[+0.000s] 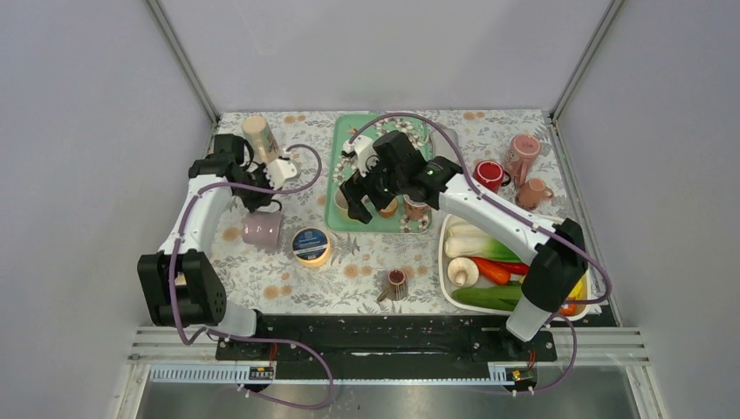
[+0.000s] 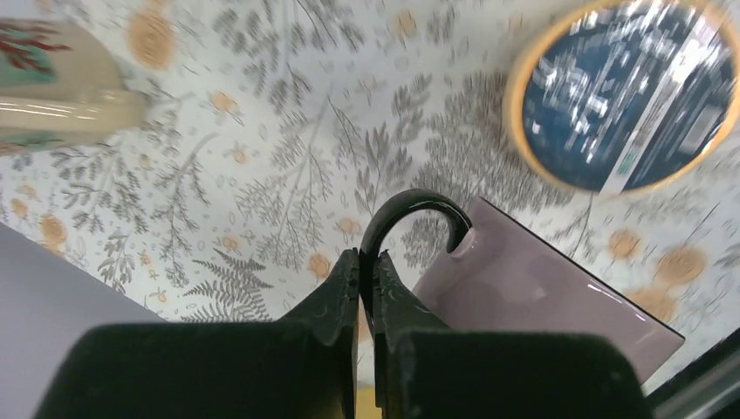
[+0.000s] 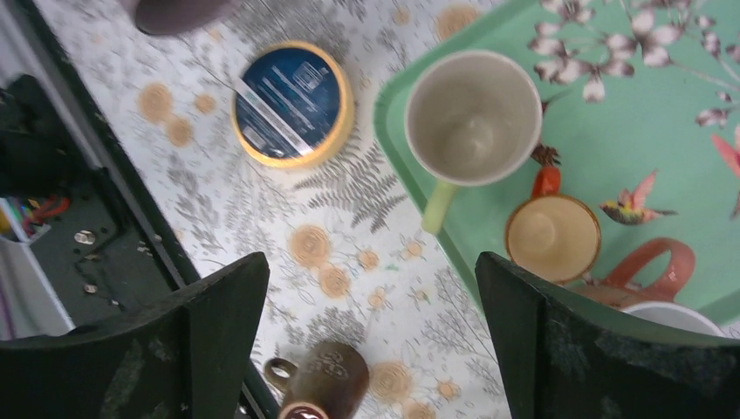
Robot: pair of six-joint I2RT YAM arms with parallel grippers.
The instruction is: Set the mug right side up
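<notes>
Lilac mug [image 1: 263, 230] left of centre over the floral tabletop [image 1: 366, 262], just beside a round blue-faced tin [image 1: 311, 245]. Hard to tell from any view whether mouth up or down, but it is raised off the cloth.

Left jaws pinched narrow on the mug's black handle [image 2: 414, 205], gripping near its lower end, the loop arching past the tips to the mug wall. Beyond the mug, toward the far left corner, a beige tumbler [image 1: 260, 138], apart from both.

Right jaws spread wide, holding nothing, hanging over the near left edge of the green tray [image 3: 663, 140]. Below them on the tray, a cream cup [image 3: 472, 116] standing mouth up with a pale green handle, and just beside it a smaller cup [image 3: 552, 236] with an orange handle. Near the front edge of the tabletop, a small brown cup [image 3: 327, 384], well apart from the mug. At the right, a white dish [image 1: 443, 262] of vegetables.
</notes>
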